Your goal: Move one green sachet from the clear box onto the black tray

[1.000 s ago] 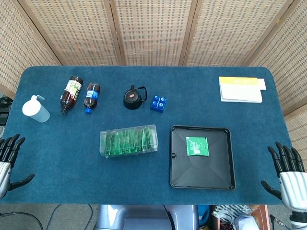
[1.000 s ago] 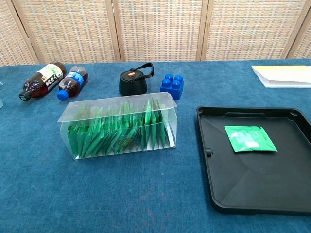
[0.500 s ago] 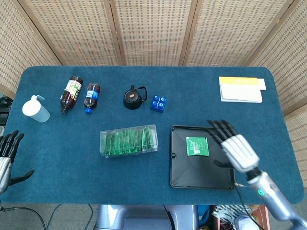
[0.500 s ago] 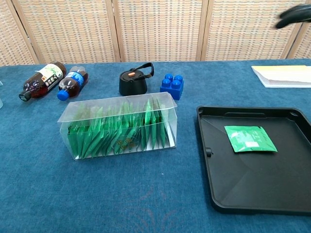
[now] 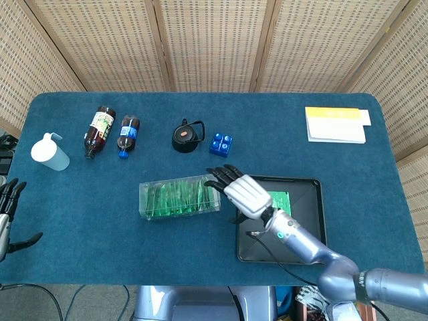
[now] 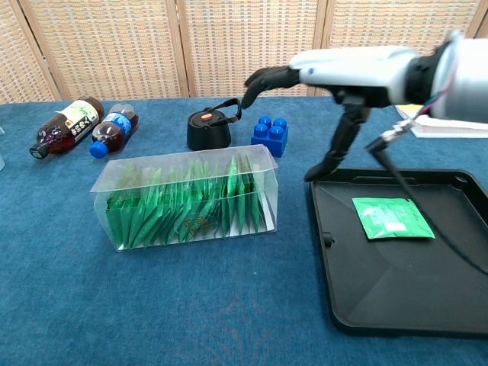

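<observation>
Green sachet [image 6: 392, 217] on black tray [image 6: 396, 305], partly hidden in head view by right robot hand [image 5: 242, 191]

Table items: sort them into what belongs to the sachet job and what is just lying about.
Job:
clear box of green sachets
black tray, one sachet already on it
right hand, open above the box's right end

Lying about:
two bottles
white squeeze bottle
black lid
blue brick
yellow-and-white pad
left hand, idle at the table edge

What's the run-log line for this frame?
phase: reach | right hand: open, above right end of clear box | left hand: idle at table edge | black tray: one green sachet in it
</observation>
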Controlling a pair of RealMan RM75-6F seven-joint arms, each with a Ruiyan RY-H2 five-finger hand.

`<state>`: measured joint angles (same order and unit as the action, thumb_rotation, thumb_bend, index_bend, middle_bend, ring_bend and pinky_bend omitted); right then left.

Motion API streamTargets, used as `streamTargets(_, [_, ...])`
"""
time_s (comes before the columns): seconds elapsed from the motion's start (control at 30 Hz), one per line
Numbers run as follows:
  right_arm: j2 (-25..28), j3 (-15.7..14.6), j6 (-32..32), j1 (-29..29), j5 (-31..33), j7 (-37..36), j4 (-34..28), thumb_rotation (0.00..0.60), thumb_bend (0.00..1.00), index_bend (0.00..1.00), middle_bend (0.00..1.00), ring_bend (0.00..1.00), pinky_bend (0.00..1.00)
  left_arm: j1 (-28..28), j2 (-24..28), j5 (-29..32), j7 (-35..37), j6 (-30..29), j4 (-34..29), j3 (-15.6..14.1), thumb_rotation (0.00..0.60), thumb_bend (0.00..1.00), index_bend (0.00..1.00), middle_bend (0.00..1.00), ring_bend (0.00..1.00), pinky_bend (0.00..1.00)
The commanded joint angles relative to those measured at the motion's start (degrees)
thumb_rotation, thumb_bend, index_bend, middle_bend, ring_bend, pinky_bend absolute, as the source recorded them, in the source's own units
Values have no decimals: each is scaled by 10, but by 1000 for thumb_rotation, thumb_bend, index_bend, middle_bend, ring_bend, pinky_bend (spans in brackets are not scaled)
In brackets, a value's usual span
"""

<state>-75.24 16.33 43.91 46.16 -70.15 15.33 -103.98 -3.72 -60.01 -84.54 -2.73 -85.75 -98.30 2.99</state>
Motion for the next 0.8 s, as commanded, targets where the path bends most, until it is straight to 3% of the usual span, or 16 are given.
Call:
streamTargets(0.03, [-69,6,-13,53,70,59,43,600,197,214,0,0,0,-2,-1,-1,-1,2,1,-1,600,63,0,0,0,0])
streamTargets(0.23, [-111,2,19,96,160,132,63,600,277,236,0,0,0,-2,-1,-2,-3,3,0,-2,600,63,0,0,0,0])
streamTargets(0.5, [-135,-10,55,123,220,183,77,600,317,241,0,0,0,-2,0,-1,1,4,-1,-2,600,63,0,0,0,0])
streamTargets(0.8, [-171,-23,93,149,262,226,105,600,435,264,0,0,0,-2,5,1,14,4,-1,-2,600,63,0,0,0,0])
